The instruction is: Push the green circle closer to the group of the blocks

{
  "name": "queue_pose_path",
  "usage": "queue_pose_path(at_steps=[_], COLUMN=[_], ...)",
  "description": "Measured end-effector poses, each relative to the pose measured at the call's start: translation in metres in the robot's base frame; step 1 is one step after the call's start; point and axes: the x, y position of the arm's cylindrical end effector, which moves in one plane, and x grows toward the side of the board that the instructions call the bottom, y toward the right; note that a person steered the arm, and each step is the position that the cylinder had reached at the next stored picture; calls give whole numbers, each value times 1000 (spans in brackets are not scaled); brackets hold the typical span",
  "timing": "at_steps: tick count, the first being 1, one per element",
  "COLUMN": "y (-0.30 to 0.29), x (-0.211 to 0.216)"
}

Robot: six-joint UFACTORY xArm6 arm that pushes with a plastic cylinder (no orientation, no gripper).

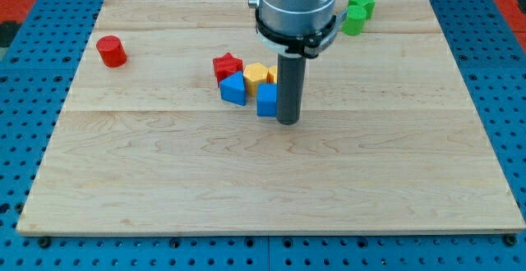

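The green circle stands near the view's top right, touching a green star just above it. A group of blocks sits at the board's upper middle: a red star, a yellow hexagon, a blue triangle-like block and a blue cube. A second yellow block is mostly hidden behind the rod. My tip rests on the board right against the blue cube's right side. It is far below and to the left of the green circle.
A red circle stands alone at the board's upper left. The wooden board lies on a blue perforated table. The arm's grey body hangs over the board's top middle.
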Motion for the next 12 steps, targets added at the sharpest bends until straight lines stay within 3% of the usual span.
queue_pose_path(at_steps=[1, 2, 3, 4, 5, 6, 7, 8, 9, 11, 12], y=[-40, 1, 140, 232, 224, 190, 105, 58, 71, -87, -90], x=[5, 34, -3, -78, -162, -194, -194, -197, -223, -205, -144])
